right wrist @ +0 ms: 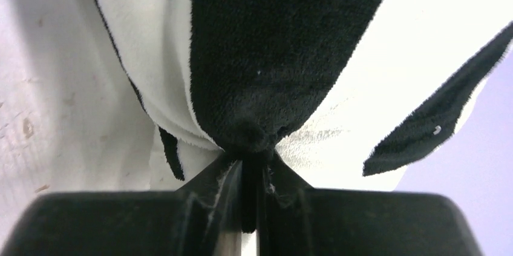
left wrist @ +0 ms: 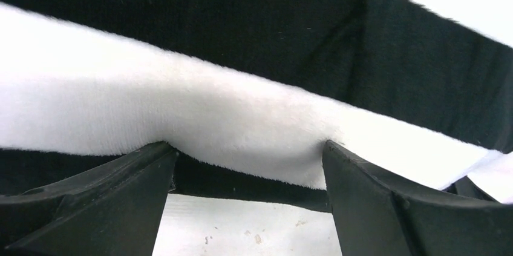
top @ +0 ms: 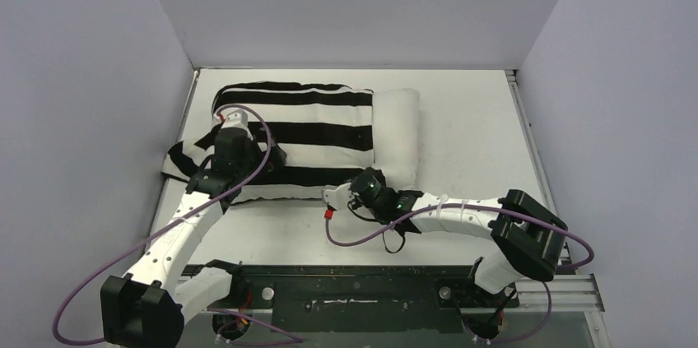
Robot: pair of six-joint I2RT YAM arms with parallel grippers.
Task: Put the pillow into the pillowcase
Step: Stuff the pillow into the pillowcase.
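Pinches soft, limp pillowcase [top: 304, 130] at open hem, likely best hold, in right fingers [right wrist: 219, 207], with left fingers [left wrist: 91, 201] spread

Left claw [left wrist: 245, 147] gapes wide, seemingly pressing down; right claw [right wrist: 249, 162] is pinched tight.

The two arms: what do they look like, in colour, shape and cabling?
Both the left arm and the right arm have white tubular links with blocky black joint housings. A purple cable loops loosely along each. Small green lights glow at the right wrist. The fingers are matte black and wedge-shaped, tapering to the tips.
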